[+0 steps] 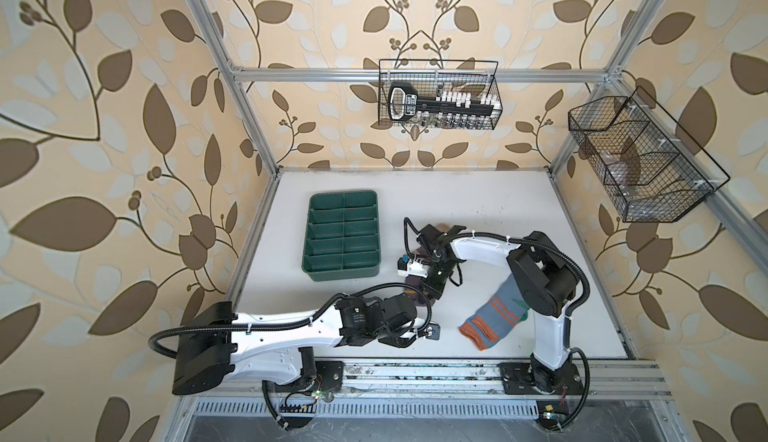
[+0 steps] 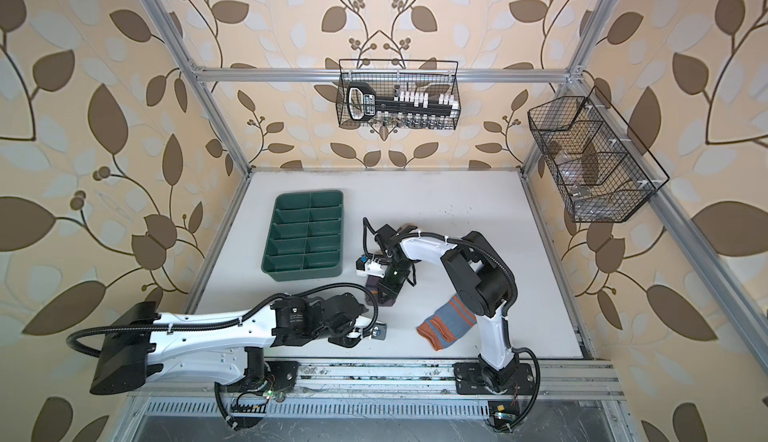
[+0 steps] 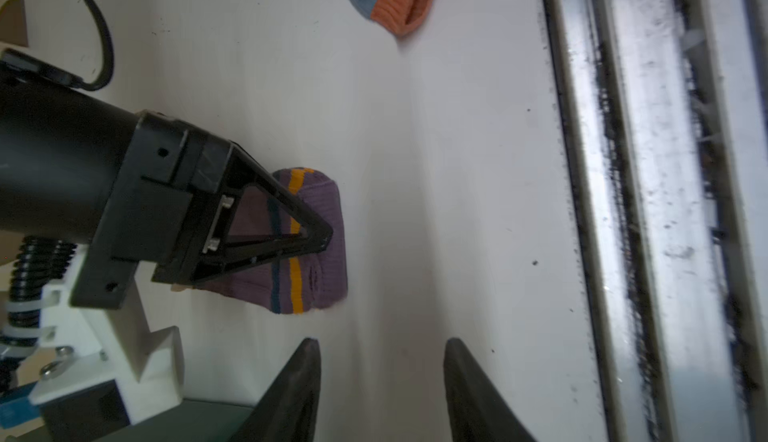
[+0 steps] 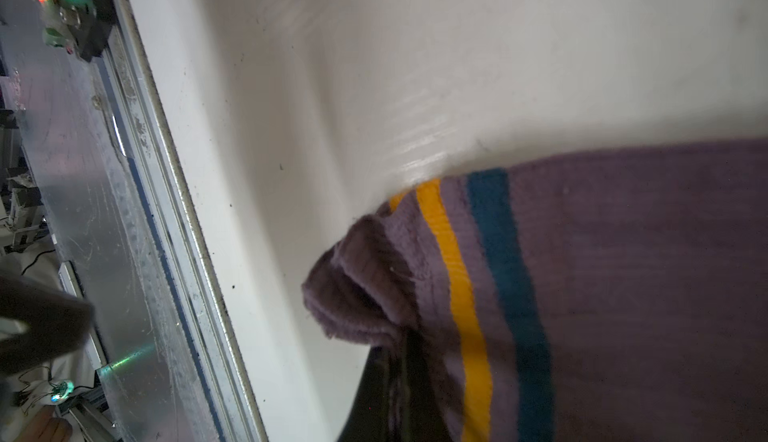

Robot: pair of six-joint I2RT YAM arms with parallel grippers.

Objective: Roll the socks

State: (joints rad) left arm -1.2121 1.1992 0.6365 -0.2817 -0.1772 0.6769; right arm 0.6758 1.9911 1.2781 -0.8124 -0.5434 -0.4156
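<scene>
- The purple sock (image 3: 328, 207) is a soft ribbed knit with a thin orange band and a dark teal-navy band across it. It lies on the white tabletop (image 1: 498, 219) near the middle, between the green tray (image 1: 340, 273) and the grey-blue sock (image 1: 494, 315).
- In the right wrist view the purple sock (image 4: 623, 273) fills the lower right. Its cuff edge is bunched into a fuzzy, doubled-over fold.
- The right claw (image 3: 322, 239) is made of black, open-framed triangular fingers. They are closed together to a point and pinch the purple knit beside the stripes, with fabric puckered around the tip.
- The left claw (image 3: 381, 342) has two dark, tapered fingers standing apart with only bare tabletop between them. It sits near the purple sock without touching it.
- The grey-blue sock (image 2: 449, 319) lies flat and slightly creased near the front edge, apart from the purple sock. It has two orange stripes and a thick ribbed orange cuff (image 3: 399, 7), and its far end is hidden behind the right arm.
- The green tray is smooth rigid plastic, rectangular with rounded corners, and thin walls divide it into two columns of compartments.
- The tabletop is smooth, matte and lightly speckled. A scuffed, ridged aluminium rail (image 3: 648, 211) borders its front edge.
</scene>
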